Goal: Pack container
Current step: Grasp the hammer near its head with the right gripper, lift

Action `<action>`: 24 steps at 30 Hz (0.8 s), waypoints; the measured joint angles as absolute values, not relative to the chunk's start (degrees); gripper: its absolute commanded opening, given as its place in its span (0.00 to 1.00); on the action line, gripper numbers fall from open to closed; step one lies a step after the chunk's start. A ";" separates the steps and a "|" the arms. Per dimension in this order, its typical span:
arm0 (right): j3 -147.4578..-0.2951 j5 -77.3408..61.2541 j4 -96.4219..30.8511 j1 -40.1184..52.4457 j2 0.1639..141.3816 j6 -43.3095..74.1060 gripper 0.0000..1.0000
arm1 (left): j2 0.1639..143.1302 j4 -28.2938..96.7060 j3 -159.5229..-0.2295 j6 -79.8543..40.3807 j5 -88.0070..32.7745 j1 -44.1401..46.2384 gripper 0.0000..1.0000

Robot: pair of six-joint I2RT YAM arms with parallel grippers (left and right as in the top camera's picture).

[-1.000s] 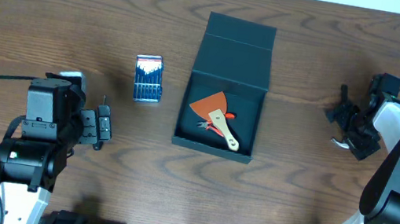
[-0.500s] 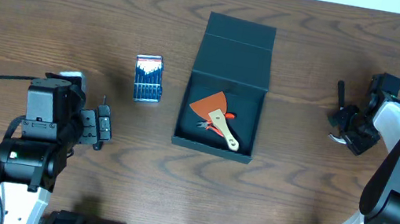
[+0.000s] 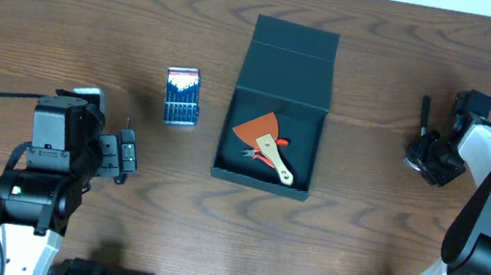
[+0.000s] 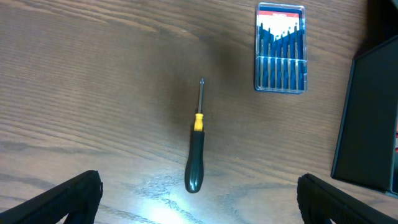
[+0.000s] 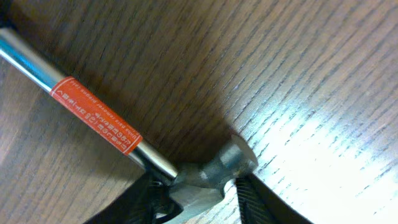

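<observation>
Right gripper (image 5: 202,191) straddles the hammer (image 5: 93,115) at its head; whether it pinches yet, I cannot tell. Box (image 3: 301,126) sits well to its left, lid open. Round steel may slip, and the long handle could swing or catch the rim.

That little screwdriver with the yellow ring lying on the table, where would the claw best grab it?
Around the thick black handle of the screwdriver, just behind the yellow ring, coming straight down from above. It lies flat on the table, so only its two sides are free to pinch; the shaft is too thin.
</observation>
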State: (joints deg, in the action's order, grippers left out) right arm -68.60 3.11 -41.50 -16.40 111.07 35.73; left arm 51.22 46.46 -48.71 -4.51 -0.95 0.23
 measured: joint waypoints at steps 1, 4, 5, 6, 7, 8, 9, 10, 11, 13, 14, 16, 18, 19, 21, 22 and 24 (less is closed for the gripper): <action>-68.62 3.01 -41.58 -16.40 111.07 35.81 0.31 | 51.22 46.46 -48.71 -4.51 -0.95 0.23 0.98; -68.66 2.96 -41.82 -16.40 111.07 35.77 0.26 | 51.22 46.46 -48.71 -4.51 -0.95 0.23 0.98; -68.73 2.96 -41.93 -16.40 111.07 35.77 0.24 | 51.22 46.48 -48.71 -4.51 -0.95 0.23 0.99; -68.77 2.94 -41.95 -16.40 111.07 35.77 0.20 | 51.22 46.48 -48.71 -4.51 -0.95 0.23 0.99; -68.79 2.90 -42.04 -16.40 111.07 35.75 0.16 | 51.22 46.48 -48.71 -4.51 -0.95 0.23 0.98; -68.79 2.81 -42.06 -16.40 111.07 35.75 0.12 | 51.22 46.46 -48.71 -4.51 -0.95 0.23 0.99; -68.79 2.81 -42.09 -16.40 111.07 35.77 0.09 | 51.22 46.46 -48.71 -4.51 -0.95 0.23 0.98; -68.79 2.79 -42.15 -16.40 111.07 35.77 0.07 | 51.22 46.46 -48.71 -4.51 -0.95 0.23 0.99; -68.82 2.79 -42.17 -16.40 111.07 35.77 0.06 | 51.22 46.46 -48.71 -4.51 -0.95 0.23 0.99; -68.82 2.79 -42.19 -16.40 111.07 35.77 0.02 | 51.22 46.46 -48.71 -4.51 -0.95 0.23 0.99; -68.82 2.79 -42.22 -16.40 111.09 35.77 0.01 | 51.22 46.46 -48.71 -4.51 -0.95 0.23 0.99; -68.84 2.79 -42.30 -16.40 111.09 35.77 0.01 | 51.22 46.48 -48.71 -4.51 -0.95 0.23 0.98; -68.84 2.79 -42.33 -16.40 111.09 35.77 0.01 | 51.22 46.46 -48.71 -4.51 -0.95 0.23 0.99; -68.84 2.79 -42.33 -16.40 111.11 35.75 0.01 | 51.22 46.46 -48.71 -4.51 -0.95 0.23 0.98; -68.84 2.76 -42.33 -16.40 111.11 35.73 0.01 | 51.22 46.46 -48.71 -4.51 -0.95 0.23 0.99; -68.84 2.76 -42.33 -16.40 111.11 35.68 0.01 | 51.22 46.46 -48.71 -4.51 -0.95 0.23 0.98; -68.84 2.79 -42.35 -16.40 111.11 35.40 0.01 | 51.22 46.46 -48.71 -4.51 -0.95 0.23 0.98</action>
